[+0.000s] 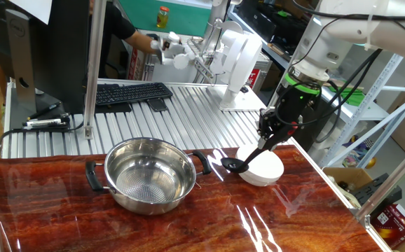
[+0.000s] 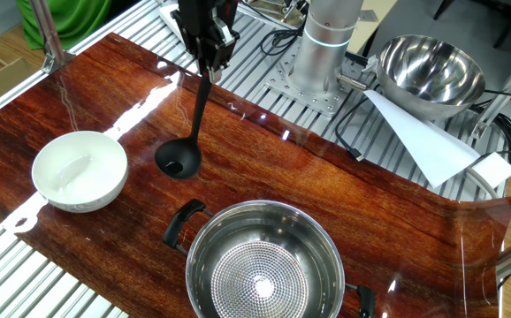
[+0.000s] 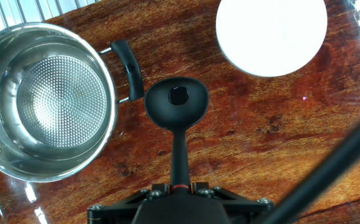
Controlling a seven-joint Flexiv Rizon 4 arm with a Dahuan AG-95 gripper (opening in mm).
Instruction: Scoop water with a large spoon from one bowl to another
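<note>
Midway between vessels, gripper (image 2: 211,55), clamped on ladle (image 2: 187,141) handle, holds the cup at frame centre between steel pot (image 2: 264,265) and white bowl (image 2: 80,170); next, probably carry it bowlward and tip

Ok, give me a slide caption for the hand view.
Tool holds the black ladle above the table, between steel pot and white bowl.

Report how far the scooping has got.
Done: the gripper is shut on the ladle by its handle. In hand: the ladle's cup hangs over the bare table between the steel pot and the white bowl, over neither. Whether any water has been moved cannot be told. Left: dipping into the pot, carrying across, and pouring into the bowl.
</note>
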